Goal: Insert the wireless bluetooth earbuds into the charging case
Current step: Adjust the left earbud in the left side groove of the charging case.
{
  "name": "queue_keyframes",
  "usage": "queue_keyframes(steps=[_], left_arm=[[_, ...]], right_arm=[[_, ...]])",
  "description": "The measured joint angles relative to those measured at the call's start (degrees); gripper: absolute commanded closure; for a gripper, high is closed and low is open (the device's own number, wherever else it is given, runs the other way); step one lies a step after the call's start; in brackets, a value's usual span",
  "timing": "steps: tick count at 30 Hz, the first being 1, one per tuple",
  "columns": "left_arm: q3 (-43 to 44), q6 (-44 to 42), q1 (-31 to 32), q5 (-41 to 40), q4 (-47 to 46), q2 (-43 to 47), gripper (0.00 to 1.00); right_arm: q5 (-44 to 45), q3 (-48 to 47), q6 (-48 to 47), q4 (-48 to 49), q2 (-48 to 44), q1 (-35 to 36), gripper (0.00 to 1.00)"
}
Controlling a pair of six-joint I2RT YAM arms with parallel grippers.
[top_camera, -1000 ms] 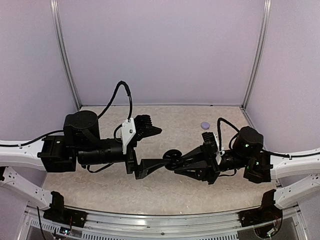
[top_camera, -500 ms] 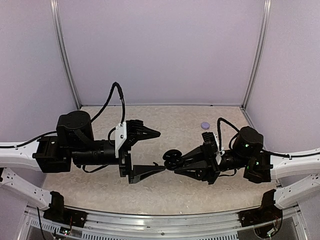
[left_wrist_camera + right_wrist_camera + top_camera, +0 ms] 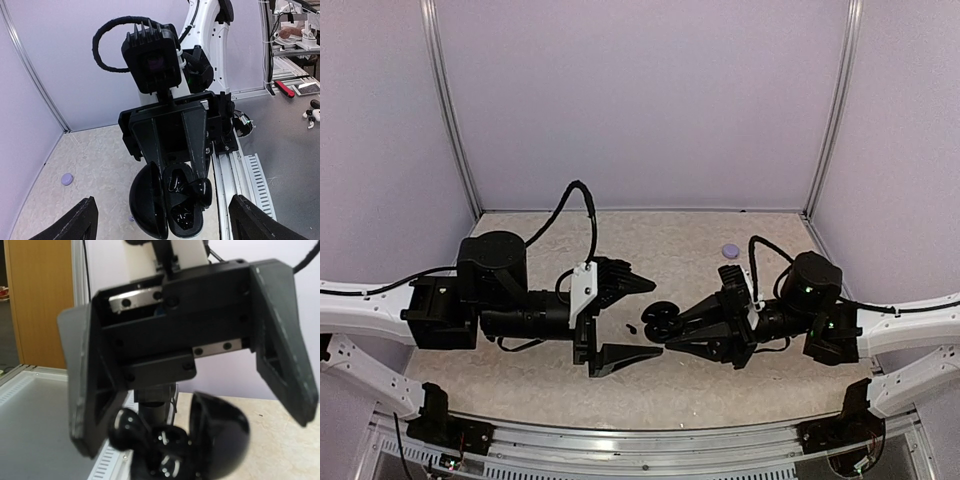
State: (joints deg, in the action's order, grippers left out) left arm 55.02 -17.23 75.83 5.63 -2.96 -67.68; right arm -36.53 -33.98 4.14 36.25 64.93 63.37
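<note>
The charging case [image 3: 165,205] is a glossy black clamshell, not pale. It stands open, lid [image 3: 147,202] to the left, with two dark hollows showing. My right gripper [image 3: 663,318] is shut on the case and holds it above the middle of the table. A black earbud [image 3: 202,192] sits at the case's rim, sticking out; the same earbud [image 3: 127,427] shows in the right wrist view beside the lid [image 3: 220,440]. My left gripper [image 3: 642,318] is open wide, its fingertips either side of the case and apart from it. I cannot tell whether a hollow is filled.
A small pale-lavender round disc [image 3: 730,250] lies on the beige table [image 3: 550,375] at the back right. A tiny black piece [image 3: 631,327] shows between the left fingers, just left of the case. Purple walls close in three sides; a metal rail [image 3: 650,455] runs along the front.
The left arm drew back to the left, then came forward again, staying open; its lower finger now shows just below the case. The right arm and case barely moved.
</note>
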Motion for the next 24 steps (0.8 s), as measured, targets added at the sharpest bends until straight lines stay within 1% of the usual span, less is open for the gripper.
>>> queue_keyframes(steps=[24], left_arm=[[0.0, 1.7, -1.3, 1.9, -1.8, -0.1, 0.13]], right_arm=[[-1.4, 0.0, 0.0, 0.0, 1.0, 0.0, 0.97]])
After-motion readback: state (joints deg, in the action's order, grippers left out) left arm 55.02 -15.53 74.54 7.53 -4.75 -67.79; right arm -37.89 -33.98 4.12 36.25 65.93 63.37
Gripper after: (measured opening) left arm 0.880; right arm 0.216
